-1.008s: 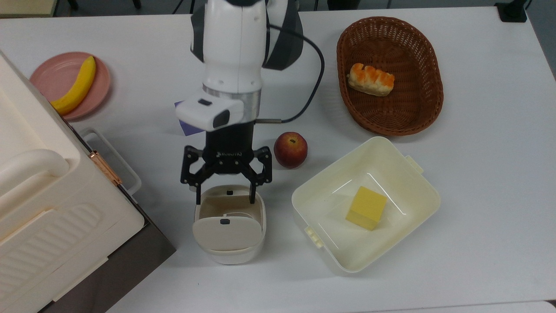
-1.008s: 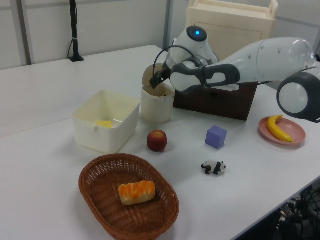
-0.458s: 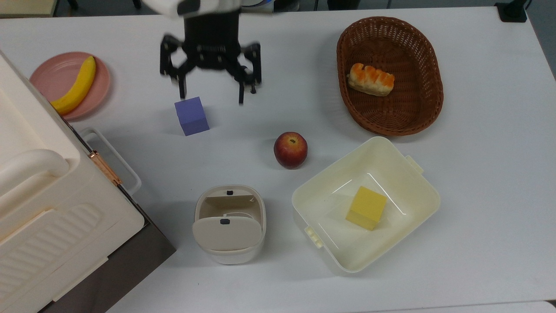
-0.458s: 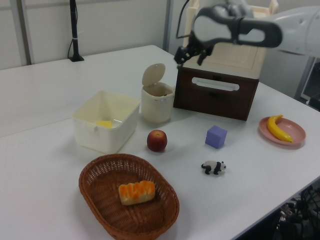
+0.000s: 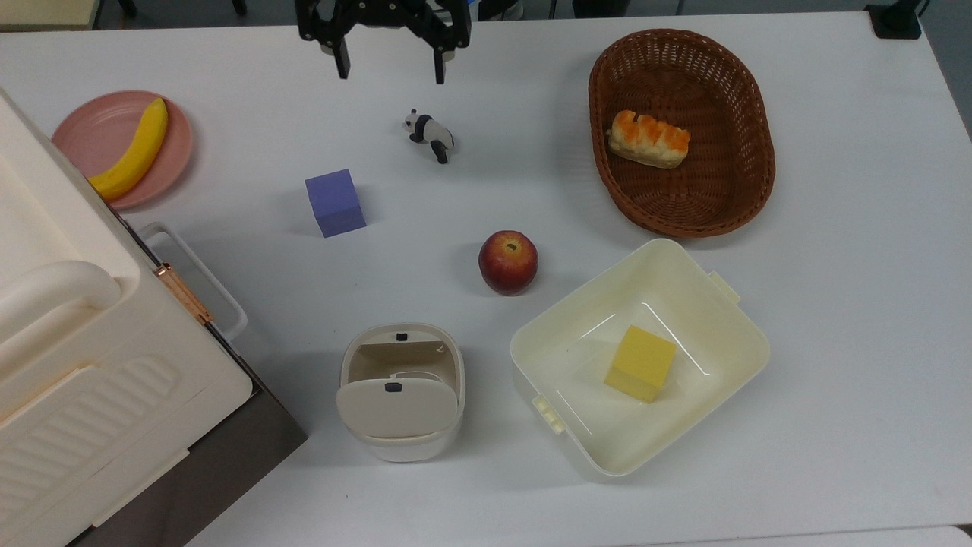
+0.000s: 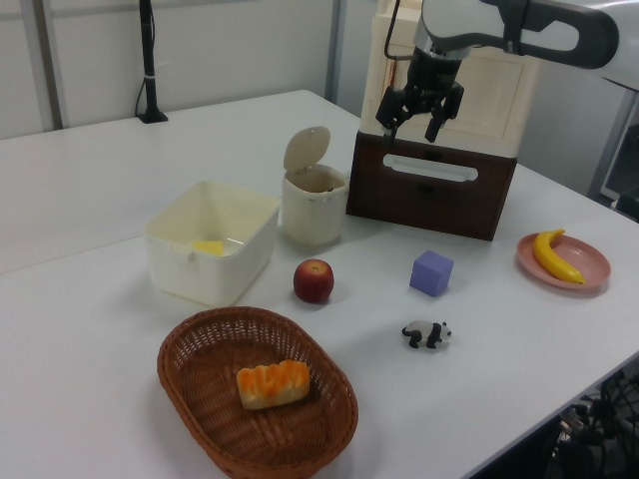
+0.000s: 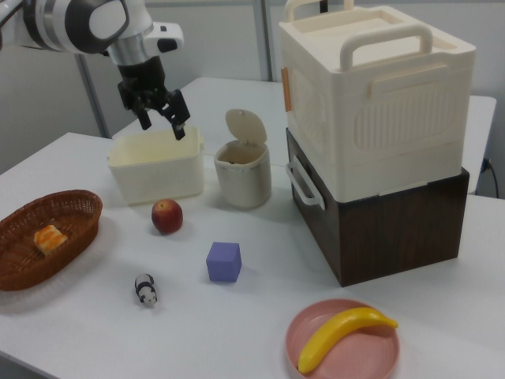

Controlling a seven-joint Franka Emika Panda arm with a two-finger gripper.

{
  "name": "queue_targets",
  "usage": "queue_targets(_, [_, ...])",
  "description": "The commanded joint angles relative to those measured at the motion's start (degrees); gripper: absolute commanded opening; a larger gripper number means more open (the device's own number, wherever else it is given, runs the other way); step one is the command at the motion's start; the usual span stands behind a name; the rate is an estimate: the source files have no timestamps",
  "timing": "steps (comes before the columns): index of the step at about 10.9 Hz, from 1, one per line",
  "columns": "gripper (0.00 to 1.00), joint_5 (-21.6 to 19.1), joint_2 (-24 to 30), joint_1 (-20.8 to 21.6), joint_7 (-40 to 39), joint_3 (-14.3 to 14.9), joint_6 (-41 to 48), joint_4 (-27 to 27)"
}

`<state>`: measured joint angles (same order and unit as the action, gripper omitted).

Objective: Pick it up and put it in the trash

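**Gripper open and empty above the far edge of the table; bin lid tipped open**

The small cream bin [image 5: 401, 448] stood near the top view's lower middle, its flap lid [image 5: 395, 406] swung up so the mouth was exposed. Whether the paper ball lay inside could not be told: the opening showed just pale walls and shadow. Just to the top view's right of the bin sat the larger shallow cream tub [image 5: 562, 327], holding a yellow block [image 5: 640, 363]. Further off in the top view's upper right, the brown wicker basket [image 5: 729, 190] held one glazed bread roll [image 5: 648, 139]. At the top view's left a pink plate [image 5: 91, 129] carried a banana [image 5: 137, 150], beside a big cream box [image 5: 76, 349] with a handle, stacked on a dark brown base [image 5: 228, 456].

On the white table [image 5: 835, 304] between these lay a red apple [image 5: 508, 261], near the tub's corner, a purple cube [image 5: 335, 202] and a panda figurine [image 5: 429, 134], all well apart from each other.

The gripper [image 5: 390, 67] hung in the air at the top view's upper edge, beyond the panda, its fingers spread wide with nothing between them. Nothing stood over the bin's mouth.
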<state>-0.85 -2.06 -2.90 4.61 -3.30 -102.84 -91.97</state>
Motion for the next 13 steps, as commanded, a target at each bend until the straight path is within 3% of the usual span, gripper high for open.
queue_targets(1, [1.0, -3.6, 3.6, -0.1, -1.0, 0.0, 3.0, -6.0])
queue_targets(6, [1.0, -4.9, 3.6, 1.1, -3.9, 0.3, 4.8, -7.0])
queue_targets(9, [1.0, -4.7, 3.1, 3.9, -3.8, 3.5, 4.3, -6.9])
queue_targets(13, [1.0, -4.6, 2.9, 3.5, -3.8, 3.5, 4.3, -6.6])
